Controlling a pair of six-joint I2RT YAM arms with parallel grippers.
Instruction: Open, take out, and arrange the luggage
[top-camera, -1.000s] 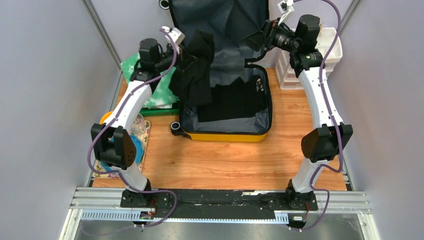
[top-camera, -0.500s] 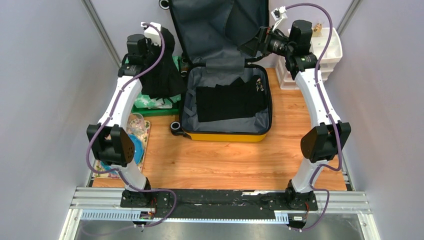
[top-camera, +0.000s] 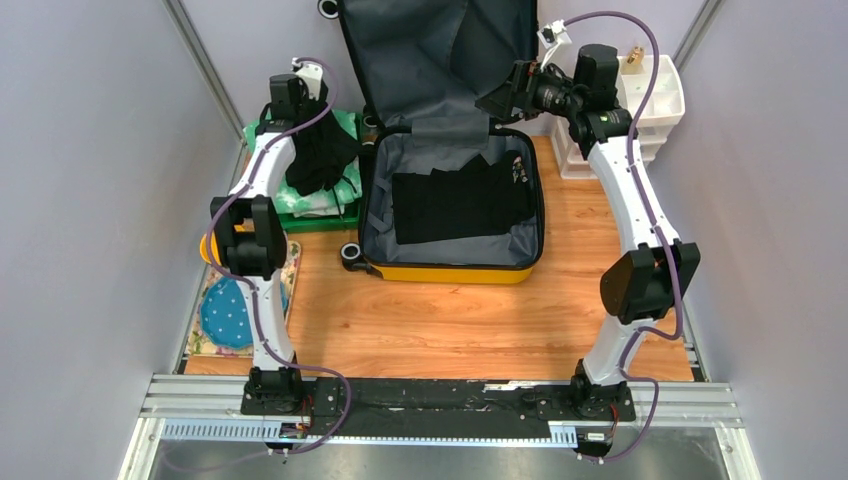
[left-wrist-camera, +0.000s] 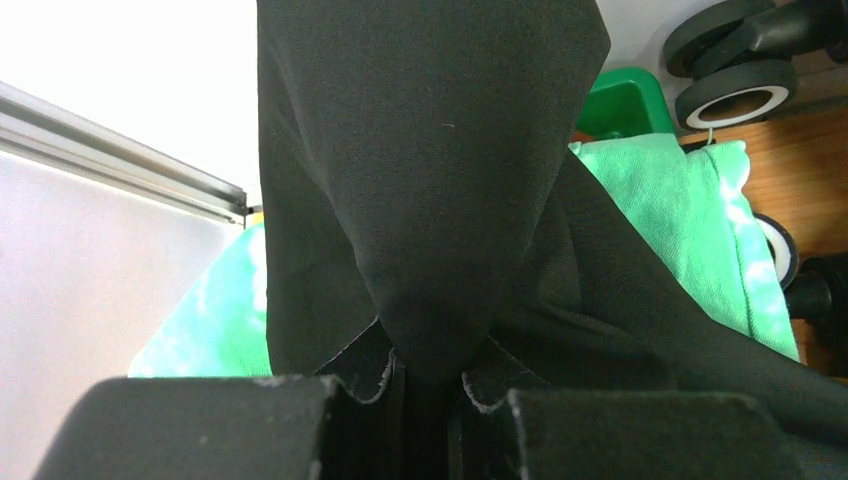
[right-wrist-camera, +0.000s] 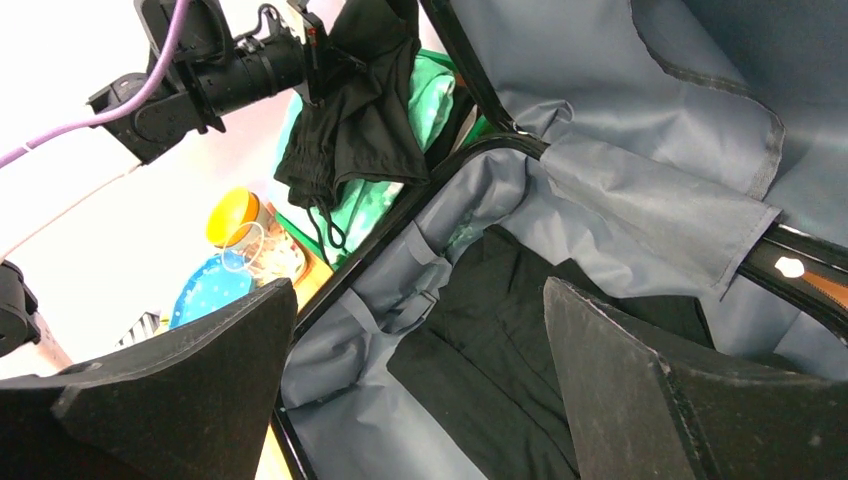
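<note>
The yellow suitcase (top-camera: 455, 270) lies open at the table's back, its lid up against the wall, grey lining (top-camera: 440, 150) showing. A black garment (top-camera: 460, 205) lies flat inside it and shows in the right wrist view (right-wrist-camera: 500, 350). My left gripper (top-camera: 300, 135) is shut on another black garment (top-camera: 322, 155), holding it over the green cloth (top-camera: 345, 185) left of the suitcase. In the left wrist view that garment (left-wrist-camera: 430, 180) hangs from the closed fingers (left-wrist-camera: 250, 420). My right gripper (top-camera: 500, 95) is open and empty above the suitcase's back right corner.
A green tray (top-camera: 320, 218) under the green cloth stands left of the suitcase. A white drawer unit (top-camera: 655, 105) stands at the back right. An orange-lidded jar (right-wrist-camera: 235, 220) and a blue dotted plate (top-camera: 228, 315) on a mat lie at the left edge.
My left gripper has carried the black garment out of the suitcase to the left and lowered it onto the green cloth. The right gripper stayed near the lid, shifting slightly.
</note>
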